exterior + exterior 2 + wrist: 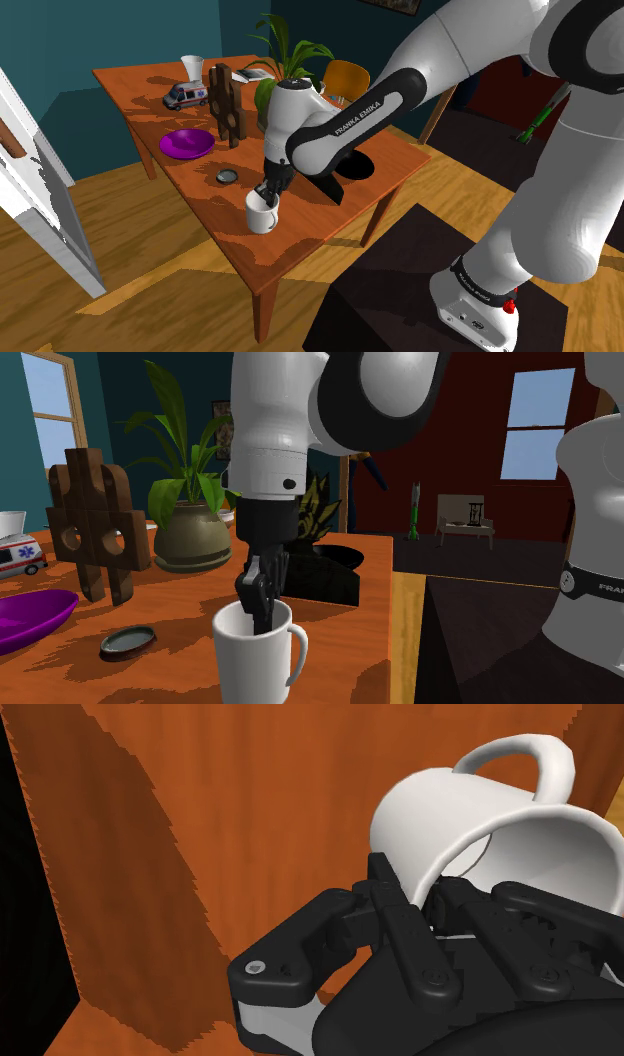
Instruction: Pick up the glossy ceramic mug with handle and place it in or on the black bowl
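Mug (262, 213) (253, 655) (500, 814), white and glossy, stands upright on the wooden tabletop (200, 200) (372, 602) (250, 804). Its long axis is vertical and its mouth faces up. In the second exterior view its handle sticks out toward that view's right.

The black pincer (267, 193) (262, 602) (420, 889) comes down from above and is clamped on the mug's wall. One finger reaches inside the mouth and the other presses the outside, with the rim between them on the side away from the handle.

The mug sits in the near part of the tabletop, toward the corner at the bottom of the shoulder view, with bare wood all around it. A small dark round disc (227, 176) (127, 641) lies near it, apart from it. A purple bowl (187, 142) (25, 617) lies farther along, beside a brown wooden figure (226, 100) (95, 522).

The black bowl (358, 168) (335, 582) rests behind the arm, close to the tabletop's edge on the stand's side, and a dark wedge-shaped block stands between it and the mug. A potted plant (285, 60) (190, 532) and a toy ambulance (186, 95) (18, 559) stand at the far end, well apart from the mug.
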`<act>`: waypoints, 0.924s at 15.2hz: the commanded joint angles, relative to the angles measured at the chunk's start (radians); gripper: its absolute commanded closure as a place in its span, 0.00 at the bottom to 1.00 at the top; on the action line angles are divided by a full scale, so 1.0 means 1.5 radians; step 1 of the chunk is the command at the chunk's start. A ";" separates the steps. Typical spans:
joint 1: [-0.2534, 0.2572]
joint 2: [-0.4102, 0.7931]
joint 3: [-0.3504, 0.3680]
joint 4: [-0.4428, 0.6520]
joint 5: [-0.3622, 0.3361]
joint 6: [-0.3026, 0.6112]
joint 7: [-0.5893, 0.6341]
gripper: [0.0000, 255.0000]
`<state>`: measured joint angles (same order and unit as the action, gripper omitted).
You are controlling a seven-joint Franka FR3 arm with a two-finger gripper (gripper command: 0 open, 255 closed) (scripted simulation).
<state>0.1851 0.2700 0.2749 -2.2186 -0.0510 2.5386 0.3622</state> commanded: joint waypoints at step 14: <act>-0.011 -0.091 0.013 0.027 0.038 -0.114 -0.023 1.00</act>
<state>0.1690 0.1455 0.2928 -2.1798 0.0017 2.3803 0.3291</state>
